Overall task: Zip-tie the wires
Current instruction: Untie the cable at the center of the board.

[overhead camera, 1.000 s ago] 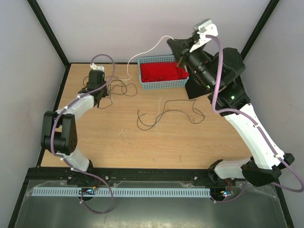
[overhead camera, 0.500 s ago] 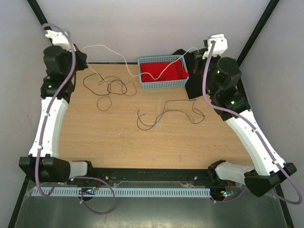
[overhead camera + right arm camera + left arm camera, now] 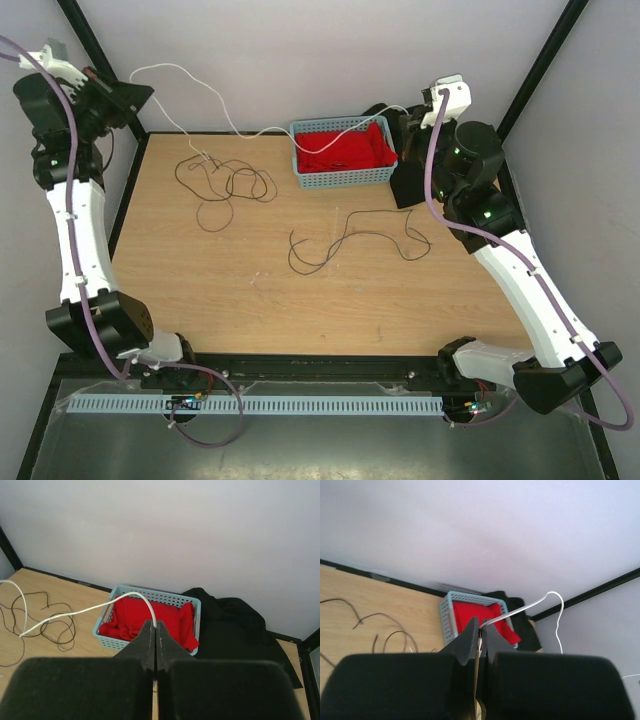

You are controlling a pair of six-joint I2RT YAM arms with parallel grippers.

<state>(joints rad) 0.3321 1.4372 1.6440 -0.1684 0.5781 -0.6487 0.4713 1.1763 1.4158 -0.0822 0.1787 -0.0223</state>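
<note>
The wires lie on the wooden table as thin dark curly loops, one bunch at back left [image 3: 232, 184] [image 3: 380, 626] [image 3: 54, 622] and one in the middle [image 3: 352, 240]. A thin white strand [image 3: 215, 105] [image 3: 520, 611] [image 3: 85, 611] hangs slack in the air between both grippers, above the back-left wires. My left gripper [image 3: 138, 93] [image 3: 481, 626] is raised in the far left corner, shut on the strand partway along. My right gripper [image 3: 408, 108] [image 3: 154, 625] hovers by the basket's right end, shut on one end of the strand.
A light-blue basket [image 3: 340, 178] [image 3: 150, 592] holding red cloth [image 3: 345, 150] stands at the back centre. A black cloth [image 3: 410, 185] [image 3: 235, 625] lies right of it, under the right arm. Walls close in on both sides and behind.
My left arm has swung up from the back-left wires into the far left corner, drawing the white strand out. My right gripper came down and across to the basket's right end, then held still.
</note>
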